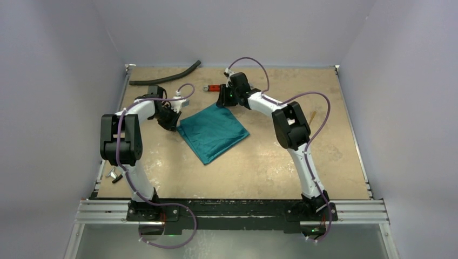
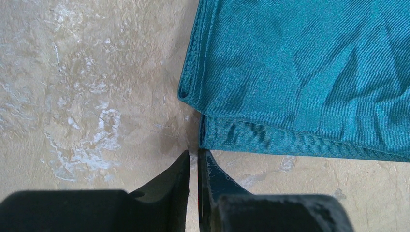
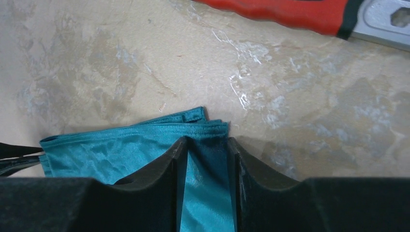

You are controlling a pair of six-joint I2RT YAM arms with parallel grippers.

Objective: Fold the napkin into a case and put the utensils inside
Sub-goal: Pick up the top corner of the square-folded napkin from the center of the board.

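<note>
The teal napkin [image 1: 213,132] lies folded flat in the middle of the table, one corner pointing to the back. My left gripper [image 1: 170,120] sits low at its left corner. In the left wrist view the left gripper [image 2: 193,152] is shut to a sliver with nothing in it, just short of the napkin's [image 2: 300,72] layered corner. My right gripper [image 1: 224,100] is at the back corner. In the right wrist view the right gripper [image 3: 207,141] stands open astride the napkin's [image 3: 121,150] hemmed edge, with cloth lying between the fingers. A slim tan utensil [image 1: 312,117] lies beside the right arm.
A red-handled wrench [image 1: 215,88] lies just behind the right gripper, and its handle [image 3: 280,12] shows in the right wrist view. A black hose [image 1: 164,76] curves along the back left. Small pliers [image 1: 114,175] lie near the left edge.
</note>
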